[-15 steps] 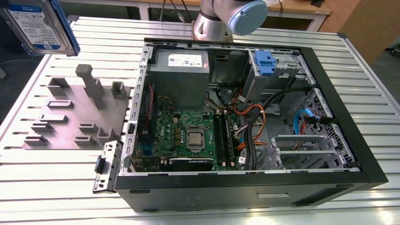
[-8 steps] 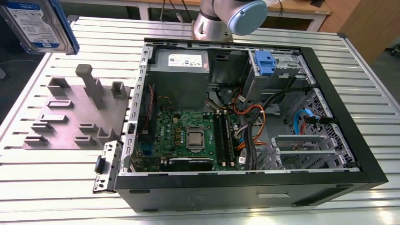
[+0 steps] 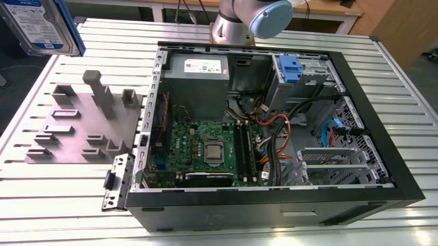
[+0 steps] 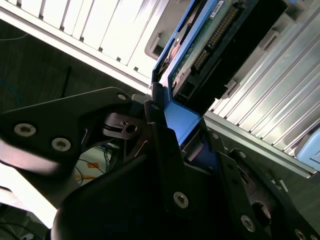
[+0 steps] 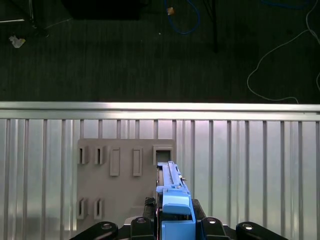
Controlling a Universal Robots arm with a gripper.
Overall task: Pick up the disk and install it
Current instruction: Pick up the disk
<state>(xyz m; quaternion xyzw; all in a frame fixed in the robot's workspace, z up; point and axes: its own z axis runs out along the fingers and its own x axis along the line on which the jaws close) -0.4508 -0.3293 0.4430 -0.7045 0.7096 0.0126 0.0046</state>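
gripping the disk (image 3: pixel 38 23) by its blue frame, the hand (image 4: pixel 175 125) holds it raised over the slotted tray (image 5: pixel 120 180) on the counter (image 3: pixel 397 77), apart from the open computer case (image 3: pixel 274 128). stiff, dense and likely shock-sensitive, it seems safest clamped on the frame edges.

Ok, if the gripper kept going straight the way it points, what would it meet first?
Likely the grey slotted tray, beneath the disk the gripper holds in the first wrist view; depth is unclear.
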